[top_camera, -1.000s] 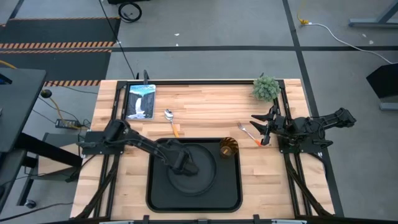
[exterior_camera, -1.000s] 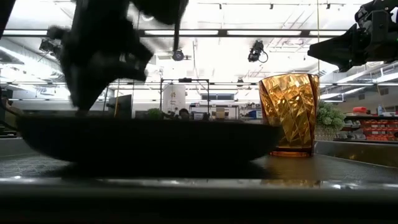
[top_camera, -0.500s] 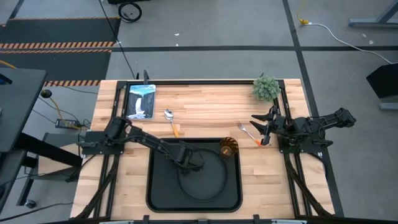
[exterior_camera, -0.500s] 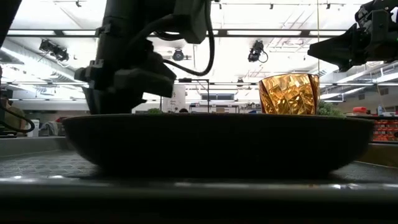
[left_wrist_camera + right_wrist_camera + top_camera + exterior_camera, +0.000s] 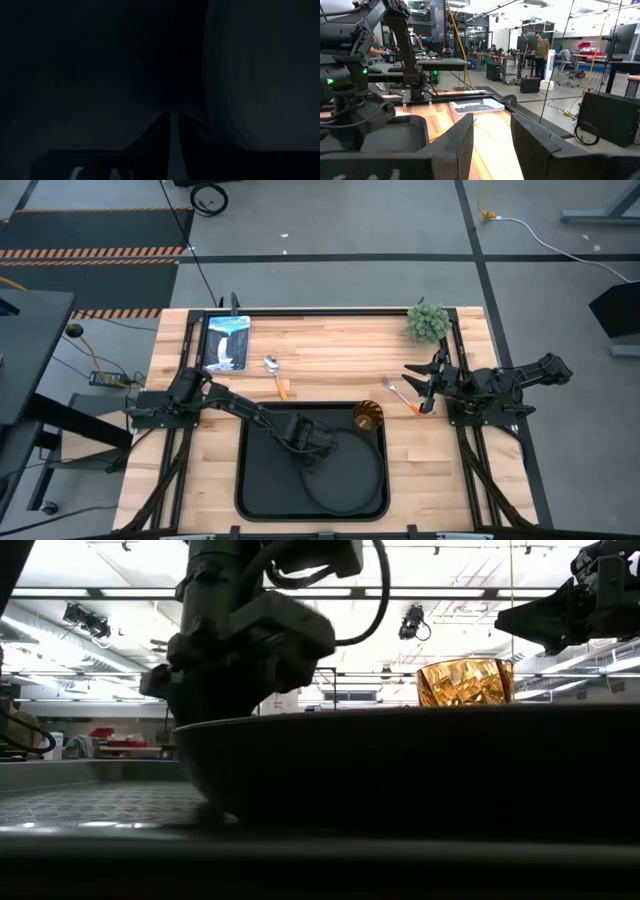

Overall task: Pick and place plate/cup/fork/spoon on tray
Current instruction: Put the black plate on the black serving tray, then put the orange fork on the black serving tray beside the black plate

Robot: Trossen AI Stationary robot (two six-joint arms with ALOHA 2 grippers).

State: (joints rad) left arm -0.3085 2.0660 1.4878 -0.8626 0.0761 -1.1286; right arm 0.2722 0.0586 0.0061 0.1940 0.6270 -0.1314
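Observation:
The round black plate [image 5: 350, 480] lies in the near right part of the black tray [image 5: 243, 480]; in the low view the plate [image 5: 420, 770] fills the foreground. My left gripper [image 5: 313, 444] is shut at the plate's far-left rim. The amber cup [image 5: 368, 418] stands upright in the tray's far right corner, and its top shows behind the plate in the low view [image 5: 465, 682]. The spoon [image 5: 273, 370] and the fork [image 5: 403, 396] lie on the wood beyond the tray. My right gripper [image 5: 412, 385] is open and empty above the fork. My left gripper is on the plate's far-left rim [image 5: 205, 725], coming from above and pointing down. In the left wrist view its fingers [image 5: 160, 135] stand almost together, but darkness hides how they meet the rim. The plate sits level with its bottom on the tray.
A small green plant [image 5: 428, 322] stands at the far right corner of the table and a picture book [image 5: 225, 342] lies at the far left. The left half of the tray is bare. People stand in the room beyond the table [image 5: 540, 47].
My left gripper has gone toward the table's right and near edges. The plate has slid with it across the tray, from the tray's middle toward its near right corner. The plate has stayed level and now hides most of the cup in the low view.

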